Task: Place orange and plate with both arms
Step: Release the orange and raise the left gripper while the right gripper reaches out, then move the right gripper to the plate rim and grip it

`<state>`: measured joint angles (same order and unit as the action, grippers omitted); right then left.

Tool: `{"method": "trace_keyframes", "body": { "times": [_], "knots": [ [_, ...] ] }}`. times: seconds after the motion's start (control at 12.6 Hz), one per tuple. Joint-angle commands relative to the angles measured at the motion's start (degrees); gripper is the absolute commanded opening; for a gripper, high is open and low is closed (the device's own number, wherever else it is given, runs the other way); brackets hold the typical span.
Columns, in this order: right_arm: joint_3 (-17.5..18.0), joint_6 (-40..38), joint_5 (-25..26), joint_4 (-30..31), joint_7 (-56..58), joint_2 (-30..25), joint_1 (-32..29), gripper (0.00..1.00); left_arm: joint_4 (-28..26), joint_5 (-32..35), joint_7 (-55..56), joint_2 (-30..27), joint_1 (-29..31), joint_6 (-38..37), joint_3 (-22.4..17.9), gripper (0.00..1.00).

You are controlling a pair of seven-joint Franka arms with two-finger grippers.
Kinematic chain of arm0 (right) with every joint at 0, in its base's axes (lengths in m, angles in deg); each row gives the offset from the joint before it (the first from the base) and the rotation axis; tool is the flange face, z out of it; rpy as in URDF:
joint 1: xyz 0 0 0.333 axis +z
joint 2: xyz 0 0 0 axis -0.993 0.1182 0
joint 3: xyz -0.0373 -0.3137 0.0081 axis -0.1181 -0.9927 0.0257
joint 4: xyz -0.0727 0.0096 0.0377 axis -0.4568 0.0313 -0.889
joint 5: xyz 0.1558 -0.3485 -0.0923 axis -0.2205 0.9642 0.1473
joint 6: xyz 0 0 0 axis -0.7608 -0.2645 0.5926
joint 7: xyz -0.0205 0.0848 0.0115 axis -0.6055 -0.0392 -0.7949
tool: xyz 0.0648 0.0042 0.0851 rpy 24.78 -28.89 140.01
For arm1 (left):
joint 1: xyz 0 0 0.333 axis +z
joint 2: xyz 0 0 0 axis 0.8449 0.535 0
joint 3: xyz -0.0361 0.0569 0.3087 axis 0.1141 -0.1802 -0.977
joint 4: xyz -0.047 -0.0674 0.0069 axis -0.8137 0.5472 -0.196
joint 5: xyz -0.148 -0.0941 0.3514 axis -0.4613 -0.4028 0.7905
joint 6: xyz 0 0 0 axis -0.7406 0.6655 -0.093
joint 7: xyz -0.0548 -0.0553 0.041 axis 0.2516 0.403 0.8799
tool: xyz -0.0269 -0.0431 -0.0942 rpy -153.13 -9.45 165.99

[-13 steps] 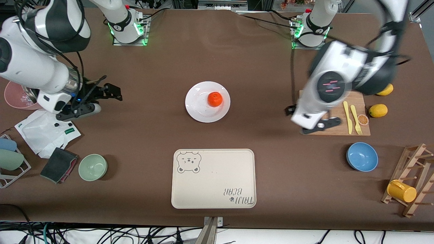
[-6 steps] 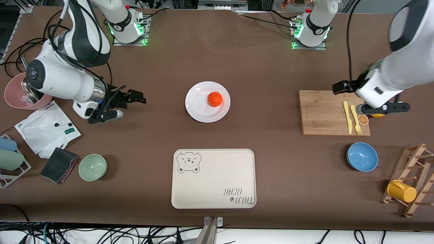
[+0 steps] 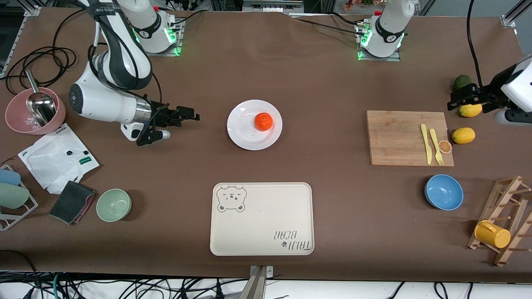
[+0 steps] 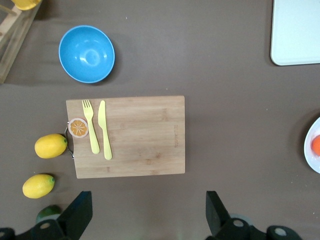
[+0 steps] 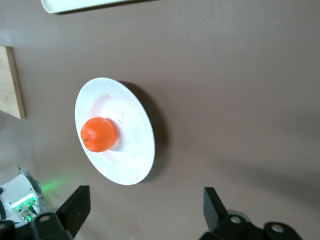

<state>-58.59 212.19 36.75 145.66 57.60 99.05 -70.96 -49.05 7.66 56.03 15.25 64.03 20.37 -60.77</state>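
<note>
The orange (image 3: 263, 121) is sitting on the plate (image 3: 245, 135), toward the rim that faces the left arm's end of the table (image 3: 316, 79). The plate is lying near the middle of the table, farther from the front camera than the cream bear-print tray (image 3: 262, 218).

The right gripper (image 3: 176, 120) is hovering over bare table beside the plate, toward the right arm's end — its jaws are spread wide and gripping nothing. In the right wrist view the plate (image 5: 131, 150) and orange (image 5: 98, 134) are showing between the two fingers (image 5: 74, 209), well apart from them.

The left gripper (image 3: 484, 104) is hanging over the left arm's end of the table, by a lemon (image 3: 470, 110) and just off the cutting board (image 3: 399, 137) — jaws likewise parted and empty. The left wrist view is looking down on the board (image 4: 145, 135), with a yellow fork (image 4: 90, 126) and knife (image 4: 104, 130) lying on it and a blue bowl (image 4: 86, 54) nearby.
</note>
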Motion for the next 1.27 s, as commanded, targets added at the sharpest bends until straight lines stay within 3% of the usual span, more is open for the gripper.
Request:
{"method": "trace_keyframes", "body": {
  "times": [0.0, 0.32, 0.48, 1.19],
  "knots": [
    [2.0, 3.8, -7.6, 4.3, 7.6, 0.5, -0.3, 1.00, -4.7, 0.8, -0.8, -3.3, -1.5, 2.0, 0.2, 1.00],
    [2.6, 4.5, -18.9, 6.7, 19.5, 4.7, -0.3, 1.00, -4.7, 2.2, -0.8, -3.2, -5.9, 3.5, -0.4, 1.00],
    [2.7, 4.5, -25.6, 7.1, 26.3, 7.3, -0.2, 1.00, -4.1, 7.3, -0.5, -3.0, -7.4, 3.1, -0.1, 1.00],
    [8.7, 11.5, -40.7, 6.6, 34.0, 14.3, -0.1, 0.99, -2.9, 4.7, 1.1, -2.2, -6.0, 2.4, -0.3, 1.00]
  ]
}}
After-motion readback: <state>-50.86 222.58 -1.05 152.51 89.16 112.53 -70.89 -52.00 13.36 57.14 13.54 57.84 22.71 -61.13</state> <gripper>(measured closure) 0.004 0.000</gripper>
